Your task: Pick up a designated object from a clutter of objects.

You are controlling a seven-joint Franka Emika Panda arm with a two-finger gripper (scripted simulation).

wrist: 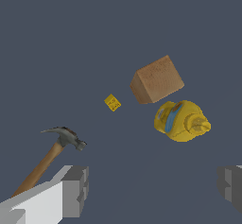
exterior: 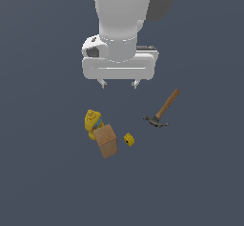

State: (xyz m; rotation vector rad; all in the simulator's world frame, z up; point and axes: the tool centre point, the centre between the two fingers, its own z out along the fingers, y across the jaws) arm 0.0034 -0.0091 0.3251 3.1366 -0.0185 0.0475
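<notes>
The designated object, a tiny bright-yellow block (exterior: 129, 139) (wrist: 112, 102) with a dark spot, lies on the dark floor just to the exterior view's right of the tan wooden block (exterior: 106, 141) (wrist: 156, 79). A yellow bottle (exterior: 92, 122) (wrist: 182, 120) with a blue label lies against the wooden block's far side. A wooden-handled hammer (exterior: 163, 109) (wrist: 49, 157) lies further to the exterior view's right. My gripper (exterior: 119, 83) (wrist: 153, 190) hangs open well above the floor, behind the clutter, with nothing between its fingers (wrist: 75, 190).
The white arm (exterior: 126, 20) fills the upper middle of the exterior view. Dark flat floor (exterior: 43, 182) surrounds the clutter on all sides.
</notes>
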